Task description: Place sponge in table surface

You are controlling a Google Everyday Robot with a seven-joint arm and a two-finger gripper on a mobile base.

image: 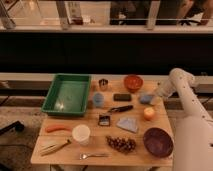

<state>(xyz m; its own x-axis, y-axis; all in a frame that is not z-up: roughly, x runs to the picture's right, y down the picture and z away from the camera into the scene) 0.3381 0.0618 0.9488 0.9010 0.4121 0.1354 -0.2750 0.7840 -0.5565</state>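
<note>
Beyond the table ran a dark wall under a glazed railing, and the light wooden table surface (97, 140) in front of it was crowded. You had the sponge (145, 99) at the far right of that top. It lay low on the wood, just near of the orange bowl (133, 81) and right of the dark flat block (122, 97). The gripper (154, 95) sat at the sponge's right end, at the tip of the white arm that reached in over the right edge. It looked to be touching the sponge or just beside it. It was a little under half open and closing, but I could not tell whether it had hold of anything.

By its look the sponge was light and soft, so you could expect it to squash under a firm squeeze and spring back on release. It was unlikely to slip or break. The best hold would be across its narrow width, near the middle, so it hung level and did not fold.

Since it seemed to rest on bare wood, I judged the grasp to be at or near its start. A straight lift away would keep you clear of the small orange ball (148, 113) just near of it and the black tool (120, 108) to its near left. The green tray (67, 93) stood well apart at the far left.
</note>
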